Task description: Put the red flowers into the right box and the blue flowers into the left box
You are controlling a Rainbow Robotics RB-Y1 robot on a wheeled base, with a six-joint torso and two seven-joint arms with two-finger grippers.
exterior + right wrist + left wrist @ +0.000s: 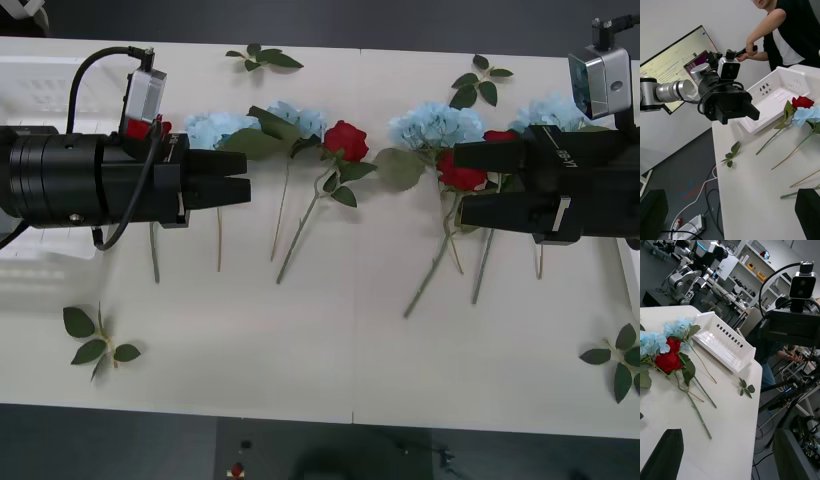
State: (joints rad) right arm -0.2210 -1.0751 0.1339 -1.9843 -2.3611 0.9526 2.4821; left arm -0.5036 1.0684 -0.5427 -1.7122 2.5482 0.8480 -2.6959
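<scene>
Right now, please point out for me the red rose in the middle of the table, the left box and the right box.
Middle red rose (346, 139), front view, on its red head.
Left box (772, 98), right wrist view, on its bare floor.
Right box (723, 344), left wrist view, on its bare floor.

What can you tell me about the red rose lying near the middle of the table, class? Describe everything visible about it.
The middle red rose is artificial: a compact red head on a long thin green stem with dark green leaves beside the bloom. It lies flat on the white table, head toward the far edge, stem slanting toward the near edge. A blue flower lies just beside its head, their leaves overlapping. Neither tool touches it.
</scene>
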